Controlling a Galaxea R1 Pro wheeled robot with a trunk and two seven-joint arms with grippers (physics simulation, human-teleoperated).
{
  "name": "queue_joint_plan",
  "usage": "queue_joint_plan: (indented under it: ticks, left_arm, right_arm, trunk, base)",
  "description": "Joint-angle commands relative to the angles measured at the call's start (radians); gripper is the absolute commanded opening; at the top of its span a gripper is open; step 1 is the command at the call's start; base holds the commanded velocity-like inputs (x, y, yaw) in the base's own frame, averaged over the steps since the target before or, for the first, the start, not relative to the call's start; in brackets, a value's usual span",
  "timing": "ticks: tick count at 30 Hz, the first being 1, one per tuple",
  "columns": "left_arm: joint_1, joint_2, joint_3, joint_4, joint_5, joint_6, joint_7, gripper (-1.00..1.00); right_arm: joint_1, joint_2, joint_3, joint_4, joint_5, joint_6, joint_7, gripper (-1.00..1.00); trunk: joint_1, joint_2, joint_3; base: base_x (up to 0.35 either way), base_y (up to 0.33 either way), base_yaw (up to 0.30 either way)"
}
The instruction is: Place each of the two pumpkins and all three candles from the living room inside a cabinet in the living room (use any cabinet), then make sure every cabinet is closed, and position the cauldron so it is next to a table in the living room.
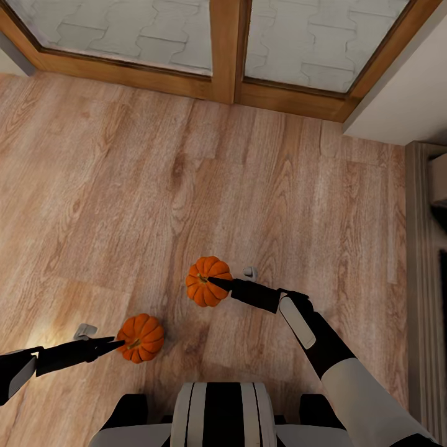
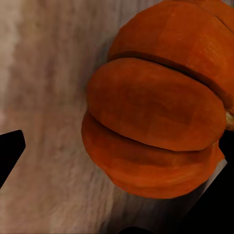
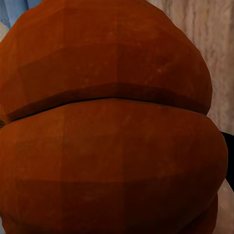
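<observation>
From the head camera, two pumpkins sit over a light wood plank floor (image 1: 124,186), each at the tip of one arm. The left pumpkin (image 1: 141,337) is near the lower left of the view, just ahead of the robot's black-and-white trunk (image 1: 220,413); the left gripper (image 1: 118,343) reaches in from the left edge, and its dark finger lies across the pumpkin's near side, touching it. The right pumpkin (image 1: 208,280) is further forward, near the middle of the floor; the right gripper (image 1: 217,283) comes from the lower right, one dark finger crossing the pumpkin's top by the stem. From here only one finger of each gripper shows against the fruit, so I cannot tell how tightly either is closed. A wood-framed glass door (image 1: 226,49) runs along the far edge of the floor, and a pale wall (image 1: 403,93) stands at the upper right. The left wrist camera shows the left pumpkin (image 2: 161,107) close up, ribbed and orange, against the planks, with one black finger (image 2: 9,151) well apart from it on one side and dark finger material touching it on the other; the jaws look spread wider than the pumpkin. The right wrist camera shows the right pumpkin (image 3: 107,126) pressed up near the lens, a black finger edge (image 3: 230,156) at its side; the jaw gap cannot be judged.
</observation>
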State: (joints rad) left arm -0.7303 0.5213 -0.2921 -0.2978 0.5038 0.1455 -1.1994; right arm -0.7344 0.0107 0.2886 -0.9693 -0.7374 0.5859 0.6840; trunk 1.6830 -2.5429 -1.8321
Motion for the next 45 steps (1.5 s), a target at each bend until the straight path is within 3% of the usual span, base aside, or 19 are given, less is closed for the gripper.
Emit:
queue_joint_plan:
  ticks: [1,19,29,30,37,45]
  left_arm:
    - [0.000,0.000,-0.010,0.001,0.003,0.009,0.040,1.00]
    - [0.000,0.001,0.000,0.009,0.002,0.012,0.043,1.00]
    - [0.000,-0.035,-0.011,0.010,-0.005,0.012,0.041,1.00]
    - [0.000,-0.039,-0.010,0.010,-0.004,0.013,0.040,-1.00]
    - [0.000,-0.042,-0.007,0.005,0.000,0.010,0.021,-1.00]
    - [0.000,-0.033,-0.005,0.010,0.002,0.009,-0.062,-1.00]
  right_arm:
    - [0.000,0.000,0.000,0.000,-0.008,0.008,-0.003,-1.00]
    - [0.000,0.002,0.000,0.000,-0.012,0.009,0.003,-1.00]
    - [0.000,0.003,0.001,0.000,-0.009,0.009,0.001,-1.00]
    - [0.000,0.003,0.001,0.000,-0.009,0.009,0.000,-1.00]
    - [0.000,0.003,0.001,0.000,-0.010,0.009,-0.001,-1.00]
    - [0.000,0.005,0.001,0.000,-0.008,0.009,-0.001,-1.00]
  trunk:
    - [0.000,0.000,0.000]
    - [0.000,0.000,0.010]
    - [0.000,0.000,0.016]
    - [0.000,0.000,0.016]
    - [0.000,0.000,0.016]
    - [0.000,0.000,0.016]
  base:
    - [0.000,0.000,-0.105]
    - [0.000,0.000,-0.247]
    - [0.000,0.000,-0.188]
    - [0.000,0.000,-0.015]
    - [0.000,0.000,-0.003]
    - [0.000,0.000,0.000]
